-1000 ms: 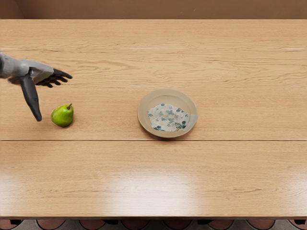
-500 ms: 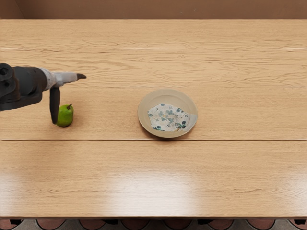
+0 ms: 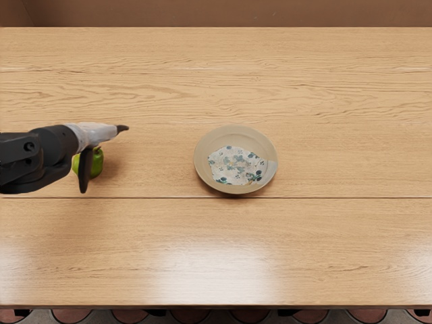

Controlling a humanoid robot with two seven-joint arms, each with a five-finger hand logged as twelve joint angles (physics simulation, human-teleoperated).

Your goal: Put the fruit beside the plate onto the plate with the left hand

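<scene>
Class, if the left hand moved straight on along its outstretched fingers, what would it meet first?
Likely nothing: the left hand points right across bare table, its line passing just behind the plate; depth is unclear.

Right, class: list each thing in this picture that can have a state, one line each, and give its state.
left hand: open, fingers spread over the pear, not closed on it
pear: resting on the table, partly hidden under the hand, off the plate
plate: flat on the table, right way up, no fruit on it
</scene>
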